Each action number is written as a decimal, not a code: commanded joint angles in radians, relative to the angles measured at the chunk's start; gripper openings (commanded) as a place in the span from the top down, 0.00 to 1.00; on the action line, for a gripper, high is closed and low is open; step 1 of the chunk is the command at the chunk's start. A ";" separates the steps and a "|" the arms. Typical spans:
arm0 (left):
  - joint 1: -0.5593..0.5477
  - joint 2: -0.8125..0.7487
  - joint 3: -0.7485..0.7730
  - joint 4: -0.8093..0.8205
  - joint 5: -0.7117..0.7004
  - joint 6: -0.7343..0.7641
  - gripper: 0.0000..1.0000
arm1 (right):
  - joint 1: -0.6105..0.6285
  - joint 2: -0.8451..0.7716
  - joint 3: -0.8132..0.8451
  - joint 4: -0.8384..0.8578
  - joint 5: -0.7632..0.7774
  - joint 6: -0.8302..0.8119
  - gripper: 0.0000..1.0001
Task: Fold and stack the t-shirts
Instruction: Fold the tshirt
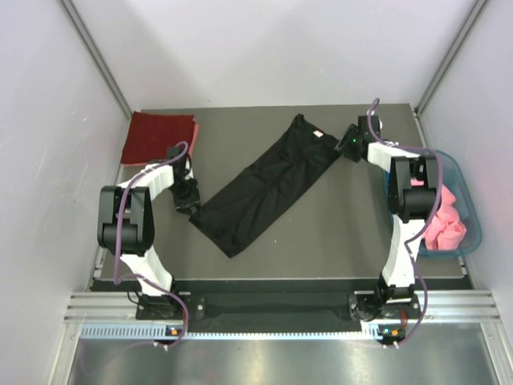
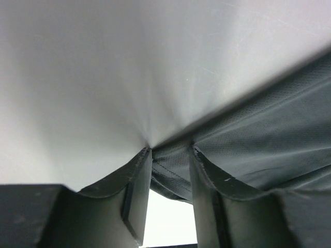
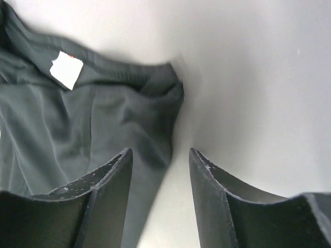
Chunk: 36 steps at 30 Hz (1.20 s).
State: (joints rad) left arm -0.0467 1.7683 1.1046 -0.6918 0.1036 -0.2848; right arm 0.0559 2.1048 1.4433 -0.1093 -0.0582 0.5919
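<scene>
Left gripper (image 2: 171, 147): I saw its fingers straddling the hem of the black t-shirt (image 1: 264, 184); I could not tell whether it was clamped.
Right gripper (image 3: 159, 152): released, jaws apart at the collar end, with cloth beside one finger.
Black t-shirt: lay folded long, slanting across the counter (image 1: 337, 224).
Dark red t-shirt (image 1: 160, 138): folded at the far left corner.
Pink t-shirt (image 1: 447, 220): in the basket (image 1: 469, 200) on the right.

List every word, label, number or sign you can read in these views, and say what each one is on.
No readable text in any view.
White tag at the collar of the black t-shirt: looks blank, nothing legible on it.
Dark red t-shirt: no print or label visible.
Teal basket: no marking visible.
</scene>
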 commanded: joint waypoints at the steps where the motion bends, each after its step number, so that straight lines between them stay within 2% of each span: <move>1: 0.002 0.062 -0.012 0.002 -0.073 0.018 0.60 | -0.021 0.038 0.037 0.057 0.004 0.034 0.52; 10: 0.002 0.092 -0.003 -0.003 -0.061 0.007 0.69 | -0.048 0.054 -0.020 0.172 -0.037 0.105 0.58; 12: 0.004 0.094 -0.005 -0.005 -0.048 0.006 0.77 | -0.047 0.061 -0.003 0.162 -0.040 0.097 0.62; 13: 0.002 0.094 -0.005 -0.002 -0.039 0.004 0.82 | -0.047 0.066 0.008 0.151 -0.040 0.094 0.70; 14: 0.004 0.092 -0.005 -0.003 -0.030 -0.002 0.94 | -0.048 0.069 0.028 0.136 -0.040 0.085 0.74; 16: 0.002 0.092 -0.003 -0.008 0.002 -0.010 1.00 | -0.048 0.080 0.042 0.126 -0.042 0.077 0.83; 22: -0.012 0.069 -0.035 0.011 0.097 -0.060 1.00 | -0.048 0.106 0.086 0.118 -0.071 0.045 1.00; 30: -0.031 0.039 -0.112 0.035 0.162 -0.158 1.00 | -0.048 0.152 0.196 0.070 -0.086 -0.017 1.00; 36: -0.137 0.004 -0.159 0.063 0.194 -0.250 1.00 | -0.048 0.224 0.351 -0.027 -0.092 -0.089 1.00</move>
State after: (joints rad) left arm -0.1169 1.7401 1.0260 -0.6147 0.2417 -0.4614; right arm 0.0166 2.2986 1.7042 -0.0929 -0.1455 0.5652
